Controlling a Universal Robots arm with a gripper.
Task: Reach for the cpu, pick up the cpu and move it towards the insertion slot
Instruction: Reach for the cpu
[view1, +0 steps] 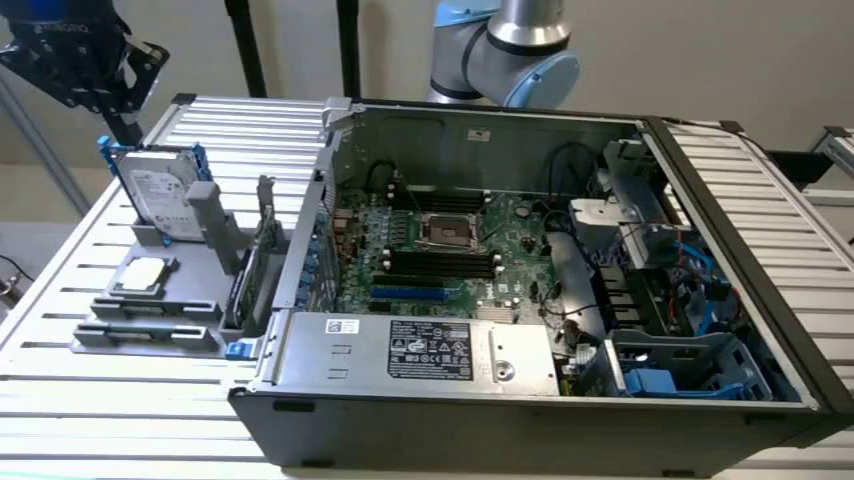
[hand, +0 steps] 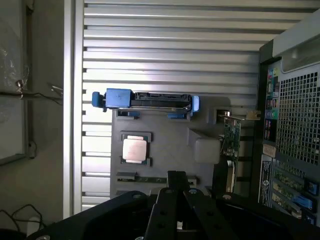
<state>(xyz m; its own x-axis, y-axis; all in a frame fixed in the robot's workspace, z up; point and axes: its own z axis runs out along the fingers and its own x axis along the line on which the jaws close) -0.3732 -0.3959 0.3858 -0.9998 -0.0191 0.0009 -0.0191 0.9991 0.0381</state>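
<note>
Our end effector looks closed and empty close to the upright hard drive, so we risk clipping it while descending toward the cpu.

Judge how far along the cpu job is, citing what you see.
Done: nothing yet; the cpu lies flat on the grey fixture outside the computer case. In hand: the reach, with the gripper high above the fixture, near the upright hard drive and apart from the cpu. Left: the pick-up and the move to the insertion slot on the motherboard.
</note>
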